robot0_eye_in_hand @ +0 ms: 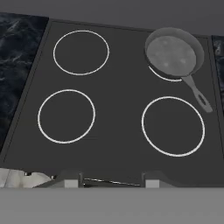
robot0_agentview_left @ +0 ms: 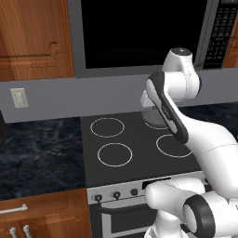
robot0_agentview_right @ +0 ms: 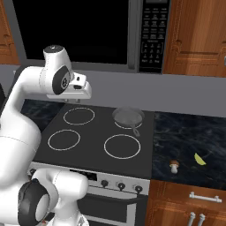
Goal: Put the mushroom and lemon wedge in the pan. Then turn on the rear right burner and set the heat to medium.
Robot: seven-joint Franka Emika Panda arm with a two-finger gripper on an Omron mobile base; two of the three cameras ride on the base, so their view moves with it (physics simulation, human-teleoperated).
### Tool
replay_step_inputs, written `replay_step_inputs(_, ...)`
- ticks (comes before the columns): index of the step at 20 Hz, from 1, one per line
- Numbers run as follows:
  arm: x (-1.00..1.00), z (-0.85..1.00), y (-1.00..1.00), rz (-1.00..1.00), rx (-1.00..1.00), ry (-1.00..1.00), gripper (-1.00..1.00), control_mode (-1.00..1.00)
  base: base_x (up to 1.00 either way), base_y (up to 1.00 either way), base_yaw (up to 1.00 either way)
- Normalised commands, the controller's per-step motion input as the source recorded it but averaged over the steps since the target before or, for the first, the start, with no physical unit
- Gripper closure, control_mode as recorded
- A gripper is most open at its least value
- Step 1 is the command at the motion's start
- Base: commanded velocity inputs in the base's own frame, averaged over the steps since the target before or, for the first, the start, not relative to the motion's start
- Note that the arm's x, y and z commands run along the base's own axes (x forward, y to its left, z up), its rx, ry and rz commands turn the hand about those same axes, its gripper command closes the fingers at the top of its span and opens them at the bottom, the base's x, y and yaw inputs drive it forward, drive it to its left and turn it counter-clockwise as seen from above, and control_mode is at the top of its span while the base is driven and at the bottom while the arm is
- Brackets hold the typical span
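The grey pan point(robot0_eye_in_hand: 170, 54) point(robot0_agentview_right: 128, 117) sits empty on the rear right burner point(robot0_eye_in_hand: 162, 76), its dark handle pointing toward the stove's front right. On the dark counter right of the stove lie the mushroom point(robot0_agentview_right: 174, 166) and, further right, the yellow-green lemon wedge point(robot0_agentview_right: 200, 159). High over the left half of the stove my gripper point(robot0_eye_in_hand: 113, 180) point(robot0_agentview_right: 76, 99) looks down on all the burners. Its fingertips point(robot0_eye_in_hand: 72, 178) stand apart with nothing between them. From the left base, the arm covers most of the pan point(robot0_agentview_left: 155, 116).
A row of knobs point(robot0_agentview_right: 121, 186) point(robot0_agentview_left: 116, 195) runs along the stove's front panel. A microwave point(robot0_agentview_right: 88, 31) hangs above the stove, with wooden cabinets point(robot0_agentview_right: 198, 35) on both sides. Dark marble counter point(robot0_agentview_left: 42, 153) flanks the black glass cooktop point(robot0_eye_in_hand: 118, 113).
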Motion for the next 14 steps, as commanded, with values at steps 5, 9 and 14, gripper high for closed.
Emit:
replay_step_inputs(5,-0.14,0.0,0.0,0.03,0.0,0.01,-1.0,-1.0,0.0,0.0,0.0)
replay_step_inputs(9,-0.34,-0.07,-0.04,0.09,0.0,0.05,-1.0,-1.0,0.0,0.0,0.0)
replay_step_inputs(14,-0.39,-0.03,-0.52,0.01,0.0,0.02,-1.0,-1.0,0.0,0.0,0.0)
